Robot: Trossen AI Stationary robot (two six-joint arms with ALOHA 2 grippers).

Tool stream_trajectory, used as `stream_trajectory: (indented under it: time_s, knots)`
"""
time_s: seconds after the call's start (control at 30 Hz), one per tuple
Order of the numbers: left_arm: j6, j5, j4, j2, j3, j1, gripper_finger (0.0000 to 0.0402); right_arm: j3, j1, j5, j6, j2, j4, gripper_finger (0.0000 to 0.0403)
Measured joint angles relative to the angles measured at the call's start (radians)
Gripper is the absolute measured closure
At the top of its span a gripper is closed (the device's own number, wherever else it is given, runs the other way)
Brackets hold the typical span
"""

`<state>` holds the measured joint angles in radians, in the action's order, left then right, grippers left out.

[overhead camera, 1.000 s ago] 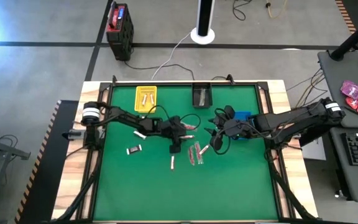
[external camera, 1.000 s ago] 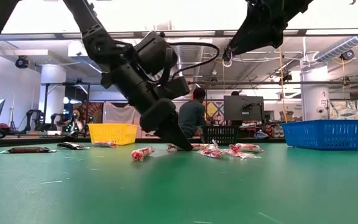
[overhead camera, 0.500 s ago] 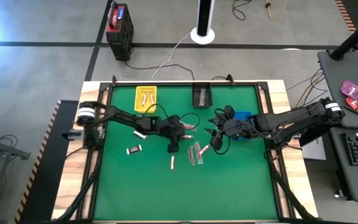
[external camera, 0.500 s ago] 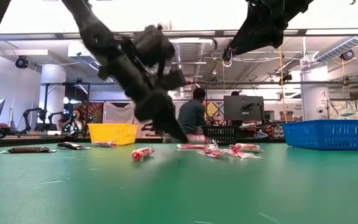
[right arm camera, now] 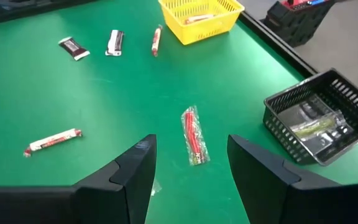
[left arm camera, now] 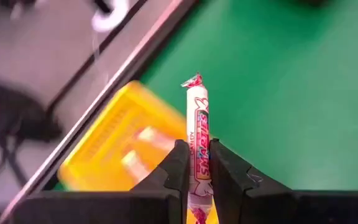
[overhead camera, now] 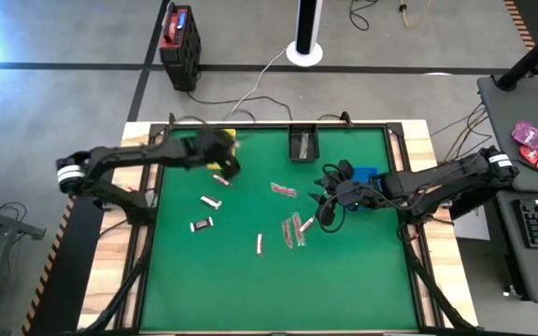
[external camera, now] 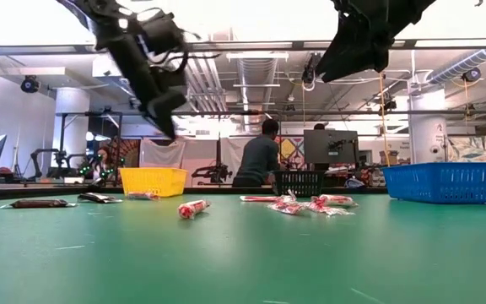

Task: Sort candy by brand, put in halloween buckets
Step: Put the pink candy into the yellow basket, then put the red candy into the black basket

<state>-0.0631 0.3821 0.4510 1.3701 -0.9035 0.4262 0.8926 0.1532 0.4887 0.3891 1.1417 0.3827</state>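
Note:
My left gripper (left arm camera: pixel 197 171) is up over the table's far left part, at the near edge of the yellow bucket (left arm camera: pixel 114 146), shut on a white-and-pink candy roll (left arm camera: pixel 197 121). In the high view it (overhead camera: pixel 225 169) covers part of the yellow bucket (overhead camera: pixel 232 137). My right gripper (right arm camera: pixel 191 171) hangs open above the table's middle right, over a red candy (right arm camera: pixel 193 135). The black bucket (overhead camera: pixel 303 145) stands at the far edge. The blue bucket (overhead camera: pixel 366 175) is half hidden by the right arm. Several candies (overhead camera: pixel 288 231) lie flat on the green mat. My left gripper pinches the candy roll between its two fingers (left arm camera: pixel 174 168) on the roll's lower half (left arm camera: pixel 197 163). The roll lies along the fingers and sticks out past their tips, its twisted end (left arm camera: pixel 193 81) free. It is lifted clear of the table.
Loose candies lie left of centre (overhead camera: pixel 211 202) (overhead camera: pixel 201 224) and in the middle (overhead camera: pixel 283 190) (overhead camera: pixel 260 244). The yellow bucket holds some candy (left arm camera: pixel 143 134); the black bucket (right arm camera: pixel 322 121) holds clear wrappers. People stand in the room beyond the table's far edge (external camera: pixel 260 156).
My left gripper has risen from the mat at the table's middle and swung toward the far left, to the yellow bucket, carrying the candy roll lifted clear. My right arm has kept still.

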Motion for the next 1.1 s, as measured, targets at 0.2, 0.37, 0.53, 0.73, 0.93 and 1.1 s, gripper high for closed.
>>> stream_trajectory:
  time_s: [0.2, 0.37, 0.53, 0.73, 0.93, 1.1]
  knots:
    - [-0.103, -0.064, -0.001, -0.035, 0.044, 0.161, 0.0378, -0.035, 0.000, 0.000, 0.004, 0.000, -0.054, 0.0211]
    - [-0.116, -0.108, -0.067, -0.010, 0.068, 0.181, 0.0369, -0.039, 0.000, 0.000, 0.004, 0.000, -0.059, 0.0211]
    - [-0.160, -0.052, -0.066, 0.008, 0.068, 0.181, 0.0359, -0.039, 0.000, 0.000, 0.005, 0.000, -0.061, 0.0211]
    - [-0.160, -0.052, -0.067, 0.009, 0.068, 0.180, 0.0323, -0.039, 0.000, 0.000, 0.005, 0.000, -0.063, 0.0211]
    - [-0.157, -0.052, -0.067, 0.009, 0.068, 0.180, 0.0290, -0.039, 0.000, 0.000, 0.005, 0.000, -0.064, 0.0211]
    - [-0.155, -0.056, -0.067, 0.008, 0.068, 0.159, 0.0277, -0.039, 0.000, 0.000, 0.005, 0.000, -0.067, 0.0211]
